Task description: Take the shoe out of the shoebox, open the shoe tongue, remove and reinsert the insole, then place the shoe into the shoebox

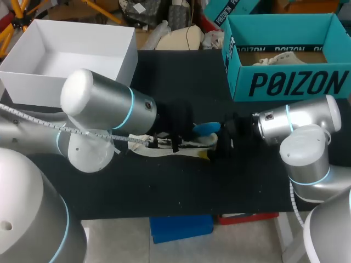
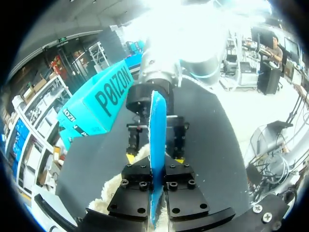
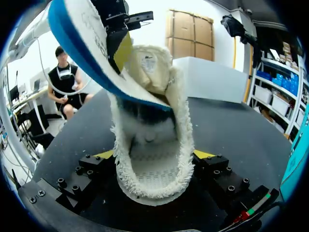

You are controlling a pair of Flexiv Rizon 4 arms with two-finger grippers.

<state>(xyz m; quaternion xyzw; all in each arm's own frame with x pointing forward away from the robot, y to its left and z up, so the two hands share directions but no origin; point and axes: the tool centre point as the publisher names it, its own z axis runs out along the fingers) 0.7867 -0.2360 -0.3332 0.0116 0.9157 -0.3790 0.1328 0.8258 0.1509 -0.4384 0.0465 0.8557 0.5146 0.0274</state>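
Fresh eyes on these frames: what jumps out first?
The blue insole, clamped edge-on in the left end effector at mid-table, angled up over the opening of the fuzzy cream shoe. The right end effector grips one end of that shoe from the opposite side. At the table's back right stands the open teal shoebox.

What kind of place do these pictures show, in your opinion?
Most likely a robotics lab test bench: a left arm and a right arm work on a shoe on a black table, with a teal shoebox and a white box behind.
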